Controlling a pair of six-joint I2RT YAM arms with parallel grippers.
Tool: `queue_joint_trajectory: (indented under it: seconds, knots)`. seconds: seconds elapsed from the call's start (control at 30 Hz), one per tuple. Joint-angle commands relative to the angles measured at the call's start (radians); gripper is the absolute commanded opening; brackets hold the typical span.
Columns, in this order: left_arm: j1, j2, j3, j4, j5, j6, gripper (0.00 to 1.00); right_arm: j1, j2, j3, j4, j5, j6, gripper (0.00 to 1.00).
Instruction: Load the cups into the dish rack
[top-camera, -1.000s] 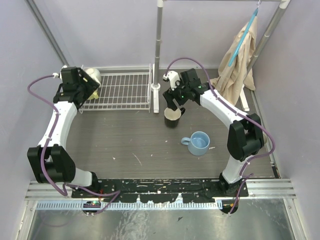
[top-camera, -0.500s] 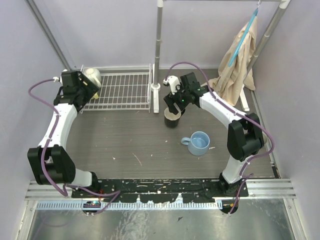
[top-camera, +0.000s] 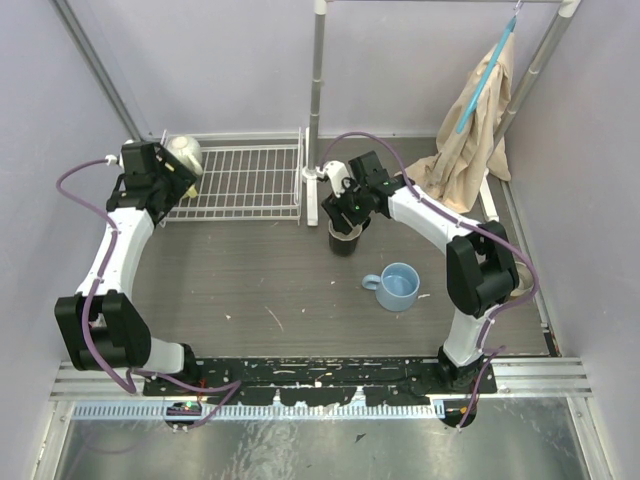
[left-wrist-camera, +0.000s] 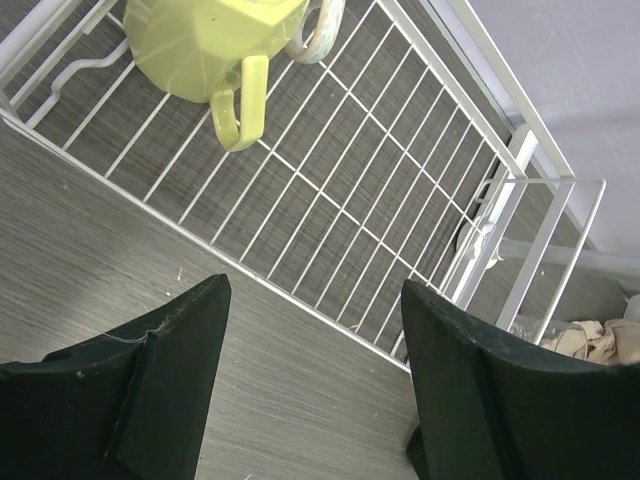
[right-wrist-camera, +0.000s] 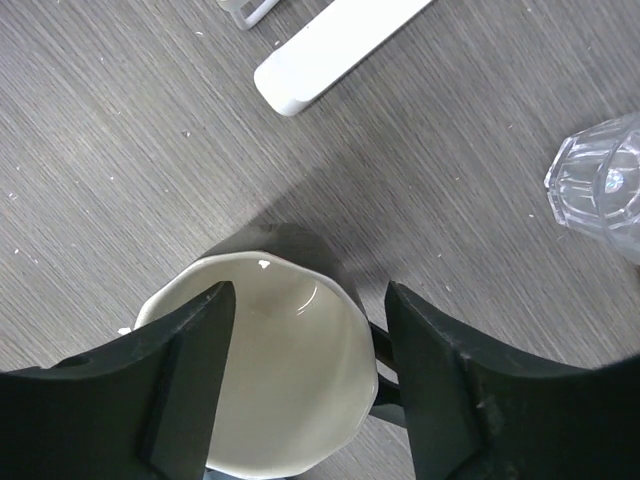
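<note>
The black mug with cream inside stands upright on the table, right of the dish rack. My right gripper is open and straddles its rim: the left finger sits over the opening, and the right finger stays clear of the wall by the handle. From above, the right gripper covers most of the black mug. A yellow mug and a cream-white mug lie in the rack's left end. My left gripper hangs open and empty over the table just before the rack. The light blue mug stands nearer. A clear glass stands close by.
An upright white-grey pole rises at the rack's right end, with its white foot bar just beyond the black mug. A beige cloth hangs at the back right. Purple walls close in on both sides.
My right gripper has moved left and down over the black mug, and its jaws have narrowed. My left arm shifted slightly, then held still.
</note>
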Motion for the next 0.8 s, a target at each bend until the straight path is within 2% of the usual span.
queue_joint_trajectory:
  seconds: [0.0,0.1,0.17,0.3,0.37,0.57,0.77]
  knots:
    - [0.008,-0.018,-0.016,0.036,0.015,-0.006,0.76,0.002,0.001,0.038,0.025,-0.005,0.012,0.62]
    - [0.008,-0.011,-0.012,0.035,0.018,-0.004,0.77,0.002,-0.003,0.032,0.024,0.012,0.021,0.46]
    - [0.009,-0.007,-0.011,0.035,0.02,-0.003,0.77,0.002,-0.008,0.029,0.024,0.024,0.027,0.39]
    - [0.01,0.002,-0.007,0.037,0.031,-0.003,0.77,0.002,-0.013,0.034,0.01,0.041,0.047,0.2]
    - [0.011,0.008,-0.005,0.042,0.04,0.001,0.77,0.002,-0.012,0.039,-0.002,0.053,0.067,0.03]
    - [0.01,0.026,0.014,0.055,0.101,0.023,0.76,0.001,0.005,0.088,-0.071,0.053,0.173,0.01]
    - [0.009,0.049,0.051,0.064,0.204,0.043,0.75,-0.022,0.02,0.126,-0.12,-0.023,0.26,0.01]
